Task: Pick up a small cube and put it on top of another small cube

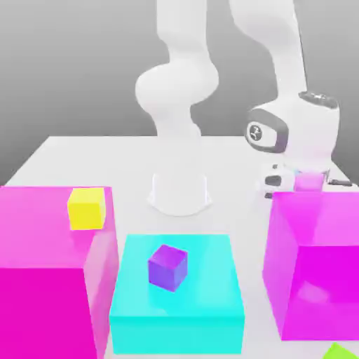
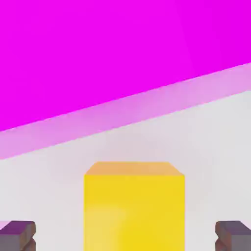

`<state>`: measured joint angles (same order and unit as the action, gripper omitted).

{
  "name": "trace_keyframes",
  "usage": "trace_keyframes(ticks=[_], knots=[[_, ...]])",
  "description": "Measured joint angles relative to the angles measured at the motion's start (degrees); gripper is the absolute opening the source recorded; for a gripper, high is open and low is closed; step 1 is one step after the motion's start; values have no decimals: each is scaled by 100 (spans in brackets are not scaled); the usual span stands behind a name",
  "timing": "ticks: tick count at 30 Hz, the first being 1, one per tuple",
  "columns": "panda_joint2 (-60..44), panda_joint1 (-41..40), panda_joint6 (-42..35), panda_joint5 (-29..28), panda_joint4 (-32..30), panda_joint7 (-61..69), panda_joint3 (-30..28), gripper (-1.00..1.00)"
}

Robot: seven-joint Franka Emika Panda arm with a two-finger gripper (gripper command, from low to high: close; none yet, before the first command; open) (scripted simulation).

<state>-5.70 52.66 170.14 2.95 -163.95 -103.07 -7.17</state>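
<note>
Fingertips (image 2: 17, 235) of the gripper (image 1: 306, 181) are held wide apart, one on each side of the small cube (image 2: 135, 206), and nothing is gripped yet. The small cube is yellow and is seen from the hand view sitting flat on the white table (image 2: 211, 147), between the two open fingers but not touched by them. The fingers are likely spread like this so that they can be closed on two flat sides of the cube. Just past the cube, the wall of a big magenta block (image 2: 98, 49) is seen, so little room is left on that side and a bump could happen there.

In the exterior view, a small green corner (image 1: 341, 350) is seen nearest, cut off by the picture's edge. Next, a purple small cube (image 1: 167, 266) is set on top of a cyan block (image 1: 203, 315). Further back, on the exterior view's left, a lemon-yellow small cube (image 1: 87, 207) is set on another magenta block (image 1: 42, 280). One of these two small cubes may be meant as the place to stack on; which one cannot be told. Behind the magenta block on the exterior view's right, the gripper is still above the table.

A small round mark (image 1: 254, 131) is seen on the white hand, but no words can be read.
</note>
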Motion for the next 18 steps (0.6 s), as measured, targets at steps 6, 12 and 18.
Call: trace_keyframes(ticks=[6,12,18], knots=[[-774,-433,642,307,96,200,522,0],[-847,-475,717,317,102,200,570,-100],[-391,-337,339,81,57,54,357,-100]])
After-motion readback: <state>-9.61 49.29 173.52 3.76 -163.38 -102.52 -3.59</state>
